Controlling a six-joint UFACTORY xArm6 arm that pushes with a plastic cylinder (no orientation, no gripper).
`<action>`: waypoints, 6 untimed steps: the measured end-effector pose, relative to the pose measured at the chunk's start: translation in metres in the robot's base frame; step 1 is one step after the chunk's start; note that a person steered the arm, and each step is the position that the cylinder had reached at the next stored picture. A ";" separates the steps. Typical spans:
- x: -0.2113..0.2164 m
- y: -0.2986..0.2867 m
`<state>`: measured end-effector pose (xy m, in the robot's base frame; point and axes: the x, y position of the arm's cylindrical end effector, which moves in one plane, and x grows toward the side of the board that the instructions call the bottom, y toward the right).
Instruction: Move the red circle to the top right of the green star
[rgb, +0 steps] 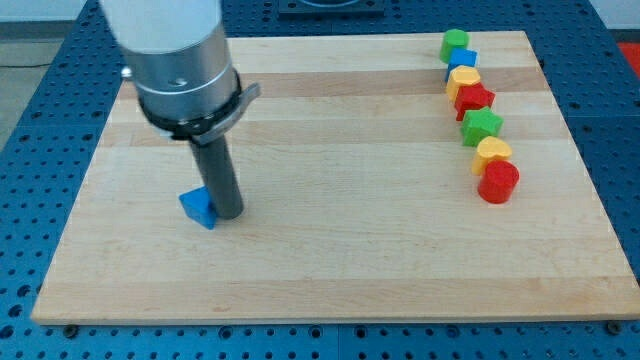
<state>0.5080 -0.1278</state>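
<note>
Red plastic circle block (498, 182) sits near the wooden board's (330, 270) right edge, just below the yellow heart block; the fingerless tip (229, 214), touching the blue triangular block (199, 207) toward the left edge, should cross and approach from beneath.

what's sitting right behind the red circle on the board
A yellow heart sits directly behind the red circle, apparently touching it; the heart's lower edge is covered.

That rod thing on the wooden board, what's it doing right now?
My tip rests against a blue block on the view's left side of the board. The red circle sits far off at the view's right, at the bottom of a column, below a yellow block and the green star. It is untouched.
</note>
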 end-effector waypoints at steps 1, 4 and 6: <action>0.000 -0.014; 0.033 0.152; -0.022 0.340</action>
<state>0.4859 0.2121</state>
